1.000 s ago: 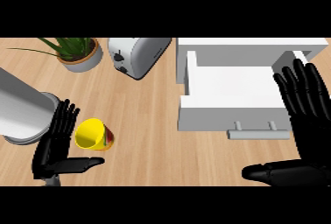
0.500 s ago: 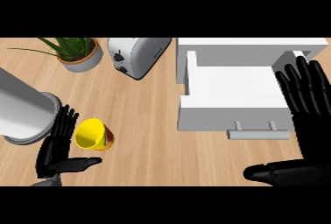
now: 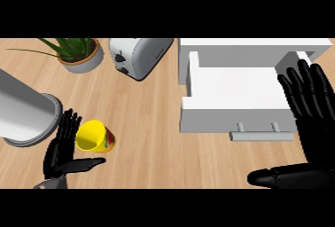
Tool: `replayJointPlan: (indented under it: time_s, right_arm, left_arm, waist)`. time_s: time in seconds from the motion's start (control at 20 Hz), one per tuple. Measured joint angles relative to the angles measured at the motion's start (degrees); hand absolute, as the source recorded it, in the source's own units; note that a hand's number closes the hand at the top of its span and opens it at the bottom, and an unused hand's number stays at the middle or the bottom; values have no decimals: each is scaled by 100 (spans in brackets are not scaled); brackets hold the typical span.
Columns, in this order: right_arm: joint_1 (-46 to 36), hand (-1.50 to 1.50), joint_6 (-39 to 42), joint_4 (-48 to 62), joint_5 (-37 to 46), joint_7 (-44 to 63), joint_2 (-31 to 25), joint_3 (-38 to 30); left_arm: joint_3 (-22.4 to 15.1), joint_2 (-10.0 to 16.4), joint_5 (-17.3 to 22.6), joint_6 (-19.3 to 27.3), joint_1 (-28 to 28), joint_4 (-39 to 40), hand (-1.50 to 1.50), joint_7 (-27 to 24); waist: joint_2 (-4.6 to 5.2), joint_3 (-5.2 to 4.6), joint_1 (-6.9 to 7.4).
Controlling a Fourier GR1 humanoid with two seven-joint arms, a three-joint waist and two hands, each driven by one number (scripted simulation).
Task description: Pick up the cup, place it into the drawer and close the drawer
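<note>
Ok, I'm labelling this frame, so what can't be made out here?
Head view:
Cup: left edge sits behind the left robot hand; contact unclear.
Drawer: right wall covered by the right robot hand.
Grey cylinder: cut off by the left edge.

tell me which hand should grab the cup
Left. The left hand is open right beside the cup, fingers along its side. The right hand is open over by the drawer, well away from the cup.

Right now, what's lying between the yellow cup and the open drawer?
Nothing: in the head view, only bare wooden counter runs between the yellow cup and the drawer.
</note>
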Motion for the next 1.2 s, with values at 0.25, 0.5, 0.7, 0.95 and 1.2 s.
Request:
replayJointPlan:
  time_s: [0.25,0.5,0.7,0.95,1.2]
  right_arm:
    - [-56,-150,-45,-65,48,88,23,51]
    - [-22,-150,-41,-121,33,113,44,62]
    - [-13,-150,8,-133,-73,147,-5,-51]
    - [-154,-150,24,-37,-81,149,-35,-78]
    - [-76,-150,27,-73,-44,148,-8,-30]
  left_arm:
    - [20,78,-73,-50,-315,779,-150,-420]
    - [55,219,-109,-188,-693,1520,-150,-819]
    - [15,151,-59,-201,-780,1628,-150,-924]
    - [114,265,66,-449,-1105,2189,-150,-1088]
    - [112,224,169,-619,-1237,2461,-150,-1145]
  waist:
    - [1,0,-6]
    - [3,-1,-14]
    - [0,0,-8]
    - [4,-1,-11]
    - [2,-2,-14]
